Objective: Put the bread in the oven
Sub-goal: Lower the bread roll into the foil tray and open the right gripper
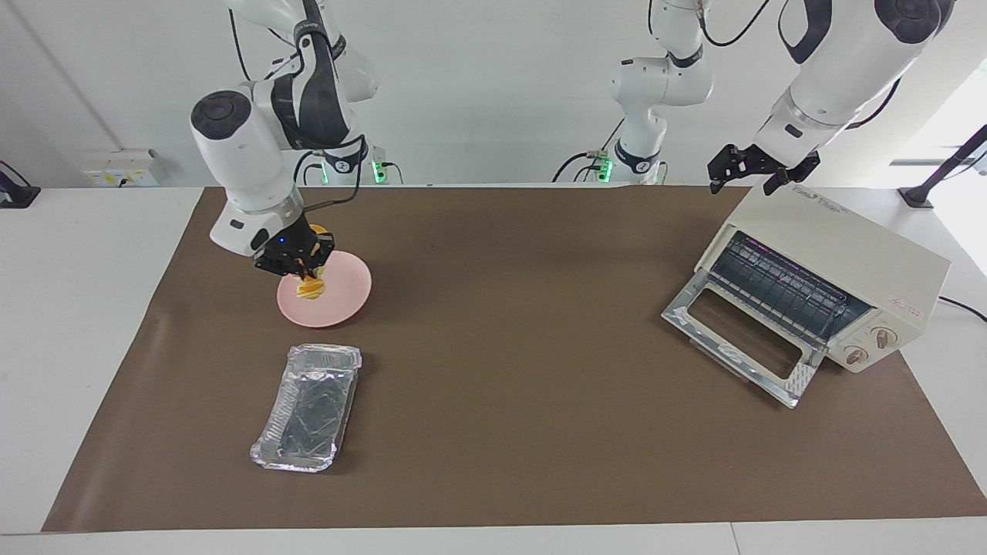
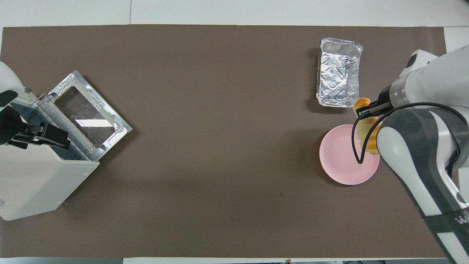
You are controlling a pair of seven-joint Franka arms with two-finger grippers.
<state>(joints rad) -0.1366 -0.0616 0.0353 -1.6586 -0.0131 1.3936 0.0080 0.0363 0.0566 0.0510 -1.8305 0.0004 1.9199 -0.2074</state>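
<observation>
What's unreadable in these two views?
- Bread: the right gripper covers its middle in both views; whether it is lifted off the pink plate is unclear.
- Oven interior: facing view shows only the rack front.
- Left gripper: over the oven top; contact unclear.
- Oven body: cut by the overhead view's edge.

We are seeing the right gripper [image 1: 303, 264] gripping the bread [image 1: 312, 287] over the pink plate [image 1: 343, 297]. At the plate's twelve o'clock the foil tray [image 1: 307, 407] is lying. The left gripper [image 1: 759, 171] is hovering above the oven [image 1: 817, 281], whose door [image 1: 740, 343] is hanging open.
</observation>
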